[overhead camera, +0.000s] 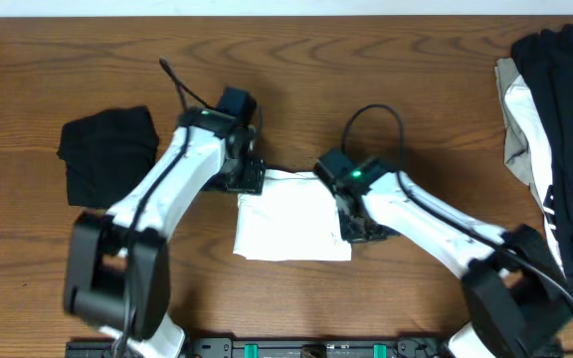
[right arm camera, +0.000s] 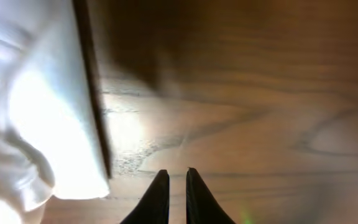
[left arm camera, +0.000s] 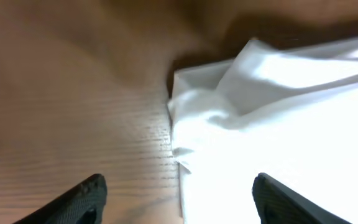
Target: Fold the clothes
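- Black folded garment (overhead camera: 107, 154): compact bundle on the table (overhead camera: 366, 60), approx 9–10 o'clock from the white T-shirt (overhead camera: 291, 217), well apart from it.
- Left gripper (overhead camera: 244, 177): overhead shows it at the shirt's 11 o'clock corner, low over the cloth.
- Left wrist cam: gripper (left arm camera: 179, 200) spread wide. One fingertip (left arm camera: 84, 198) is over bare wood at 7 o'clock of the frame, the other over white fabric at 5 o'clock. The shirt edge runs between them and nothing is pinched. Can't tell if the tips touch the surface.
- White T-shirt: folded to a rough rectangle at table centre, between the two grippers. The 12 o'clock edge is rumpled, with a raised fold near the left gripper (left wrist cam, (left arm camera: 278, 118)). No print visible on the exposed face.
- Right gripper (overhead camera: 359, 227): at the shirt's 3 o'clock edge, just beside it.
- Right wrist cam: gripper (right arm camera: 174, 186) has its fingers drawn together with only a sliver between them, holding nothing, tips over bare wood. The shirt (right arm camera: 36, 124) lies at 9 o'clock of the frame, its edge just beside the tips and not touching them.
- Unfolded pile (overhead camera: 555, 129): black, white and beige garments heaped at the far right edge of the table, approx 2 o'clock from the shirt, right beside the right arm.
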Controlling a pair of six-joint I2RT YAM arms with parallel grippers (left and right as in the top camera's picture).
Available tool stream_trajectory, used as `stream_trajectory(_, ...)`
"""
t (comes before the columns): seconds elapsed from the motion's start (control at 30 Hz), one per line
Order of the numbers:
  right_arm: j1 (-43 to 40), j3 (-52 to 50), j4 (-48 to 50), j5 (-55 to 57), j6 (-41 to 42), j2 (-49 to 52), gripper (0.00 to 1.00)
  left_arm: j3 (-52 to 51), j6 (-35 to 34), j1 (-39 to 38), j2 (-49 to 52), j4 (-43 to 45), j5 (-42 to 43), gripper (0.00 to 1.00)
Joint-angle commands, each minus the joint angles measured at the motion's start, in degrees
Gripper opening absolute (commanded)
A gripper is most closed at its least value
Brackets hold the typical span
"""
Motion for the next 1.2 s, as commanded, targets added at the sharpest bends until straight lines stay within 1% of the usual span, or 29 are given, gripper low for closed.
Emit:
stream_trajectory(0.0, 0.09, 2.69, 0.44, -0.81, -3.67, -6.64, 0.09, 0.92, 0.09, 0.28, -3.04, 0.68, -1.25, 0.79)
stream_trajectory(0.13, 0.81, 2.73, 3.85, -12.02, -10.29, -12.00, 0.10, 0.92, 0.11, 0.28, -4.04, 4.15, -1.25, 0.79)
stream_trajectory(0.2, 1.18, 2.71, 4.76, -16.31, -10.51, -12.85, 0.09, 0.87, 0.28, 0.28, -3.67, 7.50, -1.22, 0.79)
stream_trajectory(0.27, 1.68, 2.56, 4.94, -19.85, -10.49, -12.59, 0.08, 0.83, 3.34, 0.22, -3.06, 11.52, -0.11, 0.78)
stream_trajectory(0.33, 2.36, 2.05, 4.94, -21.68, -10.47, -11.67, 0.08, 0.85, 6.40, 0.22, -1.81, 15.89, 2.29, 0.78)
stream_trajectory(0.4, 3.13, 1.64, 5.03, -22.51, -9.97, -10.49, 0.08, 0.85, 7.96, 0.24, -0.46, 18.80, 4.24, 0.78)
stream_trajectory(0.57, 5.40, 0.96, 6.14, -22.95, -8.33, -6.32, 0.07, 0.85, 8.28, 0.24, 4.68, 23.61, 6.01, 0.78)
stream_trajectory(0.67, 6.21, 0.94, 7.26, -22.95, -8.26, -3.37, 0.07, 0.83, 8.26, 0.17, 7.85, 23.87, 7.93, 0.78)
stream_trajectory(0.87, 6.32, 0.92, 8.46, -22.80, -7.41, 3.21, 0.06, 0.83, 8.24, 0.11, 12.68, 20.26, 8.04, 0.78)
stream_trajectory(1.03, 6.10, 0.92, 10.05, -19.58, -6.78, 8.79, 0.07, 0.72, 7.63, 0.11, 13.70, 14.14, 8.04, 0.78)
stream_trajectory(1.17, 5.29, 0.92, 12.00, -19.41, -6.12, 12.41, 0.07, -0.11, 6.49, 0.11, 13.70, 9.62, 8.02, 0.78)
